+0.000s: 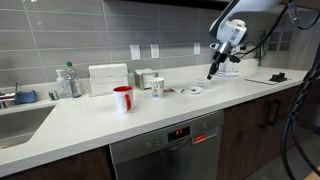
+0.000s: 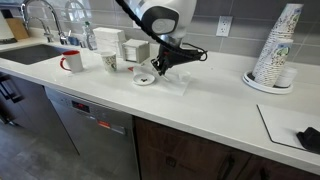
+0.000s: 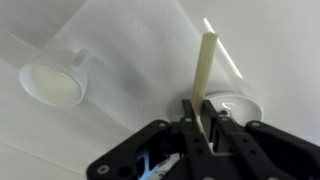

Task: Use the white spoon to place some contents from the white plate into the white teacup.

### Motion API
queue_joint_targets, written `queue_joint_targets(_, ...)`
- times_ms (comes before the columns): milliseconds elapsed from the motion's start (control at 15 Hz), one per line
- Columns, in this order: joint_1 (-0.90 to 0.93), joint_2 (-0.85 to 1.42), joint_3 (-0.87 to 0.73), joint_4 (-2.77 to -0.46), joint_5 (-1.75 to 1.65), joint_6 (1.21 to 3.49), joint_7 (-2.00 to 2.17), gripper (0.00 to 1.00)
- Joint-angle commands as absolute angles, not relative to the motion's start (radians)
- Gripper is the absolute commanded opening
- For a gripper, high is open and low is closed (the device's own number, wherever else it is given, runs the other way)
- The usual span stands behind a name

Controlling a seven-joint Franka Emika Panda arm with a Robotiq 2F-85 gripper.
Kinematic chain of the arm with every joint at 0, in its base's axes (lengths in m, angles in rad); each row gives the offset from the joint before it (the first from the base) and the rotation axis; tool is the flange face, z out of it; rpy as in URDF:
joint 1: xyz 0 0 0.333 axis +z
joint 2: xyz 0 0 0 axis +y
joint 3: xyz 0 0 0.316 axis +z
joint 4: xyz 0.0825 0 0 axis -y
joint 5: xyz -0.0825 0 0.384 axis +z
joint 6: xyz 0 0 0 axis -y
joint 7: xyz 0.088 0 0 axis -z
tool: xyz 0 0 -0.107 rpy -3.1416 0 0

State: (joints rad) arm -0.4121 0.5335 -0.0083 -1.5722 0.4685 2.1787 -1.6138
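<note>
In the wrist view my gripper point(image 3: 200, 112) is shut on the white spoon point(image 3: 207, 65). Its pale handle sticks up past the fingertips, and its bowl is hidden. Just beyond the fingers lies a flat round white dish point(image 3: 240, 103), mostly covered by them; it appears to be the white plate. The white teacup point(image 3: 55, 82) stands apart at the left of that view. In both exterior views the gripper point(image 1: 212, 70) point(image 2: 160, 68) hangs over the counter just beside the white plate point(image 1: 193, 90) point(image 2: 146, 79).
A red mug point(image 1: 122, 98) point(image 2: 70, 62) and a white cup point(image 1: 157, 87) point(image 2: 108, 62) stand further along the counter toward the sink point(image 1: 20, 115). White boxes point(image 1: 108, 78) line the wall. A stack of paper cups point(image 2: 275, 50) and a black object point(image 2: 305, 140) are at the other end.
</note>
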Motion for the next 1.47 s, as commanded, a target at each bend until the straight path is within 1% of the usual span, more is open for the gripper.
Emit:
queue_joint_targets(0, -0.324, 0.452, -0.055, -1.698, 0.314, 2.223, -1.515, 0.03)
queue_joint_targets(133, -0.301, 0.428, -0.049, -1.724, 0.256, 2.194, -1.486, 0.03)
queue_joint_targets(200, -0.338, 0.477, -0.029, -1.651, 0.308, 2.184, -1.512, 0.14)
queue_joint_targets(533, -0.311, 0.453, -0.034, -1.686, 0.275, 2.184, -1.491, 0.14)
queue_joint_targets(600, -0.301, 0.453, -0.04, -1.686, 0.256, 2.182, -1.48, 0.03)
queue_joint_targets(933, -0.236, 0.466, -0.056, -1.668, 0.114, 2.177, -1.411, 0.03)
queue_joint_targets(1400, -0.137, 0.493, -0.083, -1.656, -0.208, 2.269, -1.236, 0.03)
